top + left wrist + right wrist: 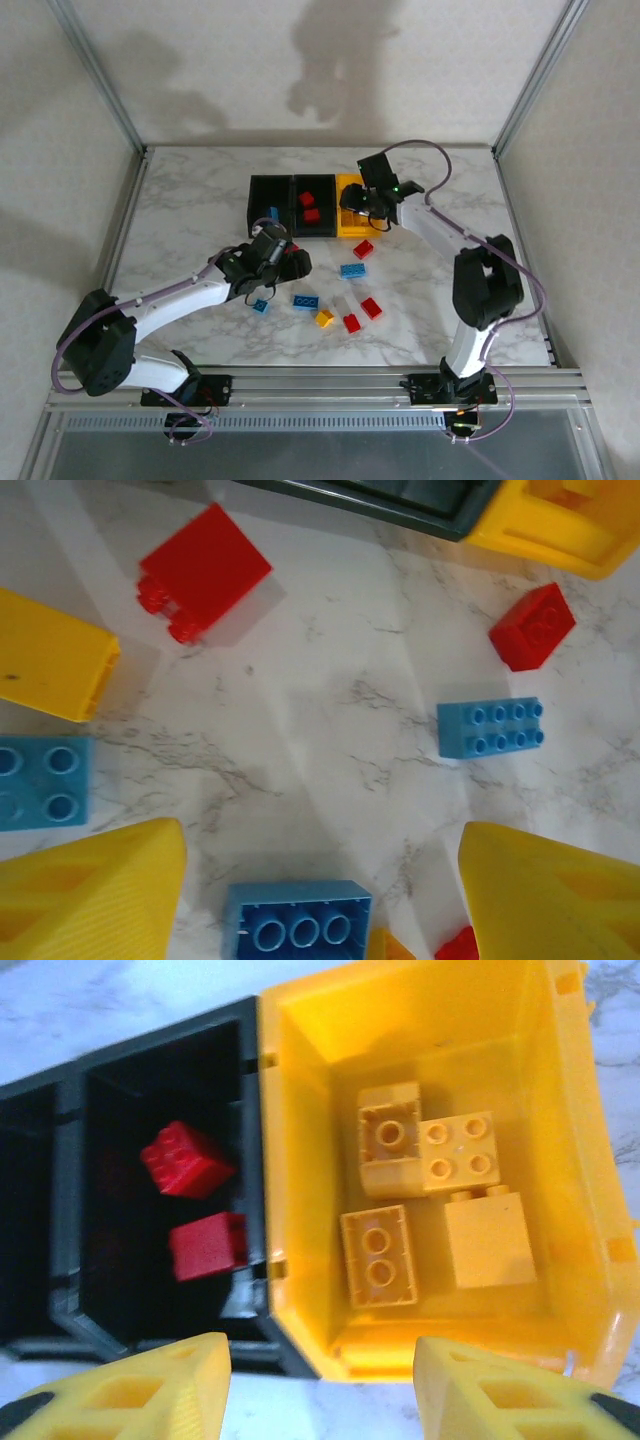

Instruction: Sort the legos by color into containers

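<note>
Top: left tool (283, 258) hovers over loose legos (352, 271) on the tabletop (200, 220), nearer them than right tool (362, 205) at the containers (270, 183).
Left wrist: we see jaws apart, empty; blue brick (297, 920) between them, long axis spanning the gap.
Right wrist: jaws apart, empty, above yellow bin (300, 1080).

Glossy plastic legos (490, 728); table (330, 680) seemingly smooth marble.

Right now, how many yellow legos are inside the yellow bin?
4 yellow legos in the yellow bin: two touching each other at its far side, and two at its near side. Another could be hiding underneath them.
</note>
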